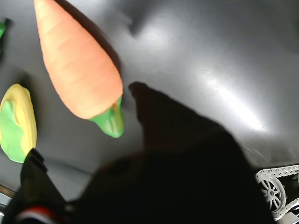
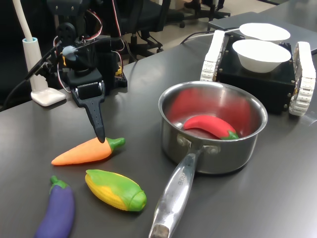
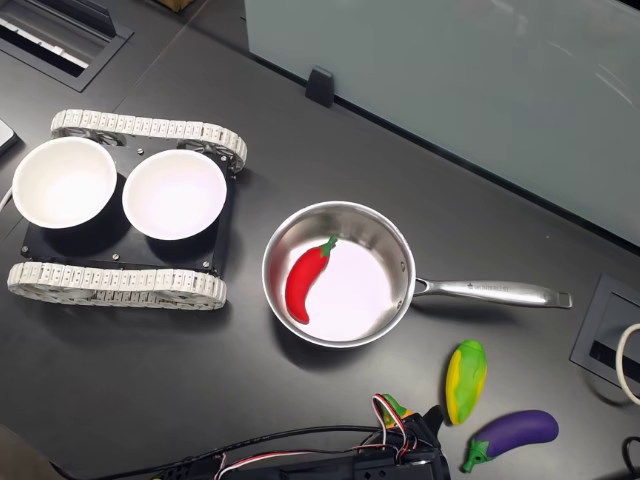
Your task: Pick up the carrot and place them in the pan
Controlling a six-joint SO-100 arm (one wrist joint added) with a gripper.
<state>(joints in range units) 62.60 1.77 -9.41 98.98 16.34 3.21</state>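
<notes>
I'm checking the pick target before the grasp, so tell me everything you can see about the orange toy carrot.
The smooth orange toy carrot looks like soft plastic or rubber, with faint ridges across its body, tapering to a blunt point and ending in a short green stem. It lies flat on the dark grey table, not in the stainless-steel saucepan, its stem toward the pan and its tip toward the first exterior view's left. The black gripper points down at its stem end; contact cannot be confirmed. The yellow-green corn cob lies beside it, apart.

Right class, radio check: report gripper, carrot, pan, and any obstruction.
Gripper down at carrot's green stem end, jaws open. Carrot lying on table, not lifted. Pan holds red chili pepper; path looks clear.
</notes>
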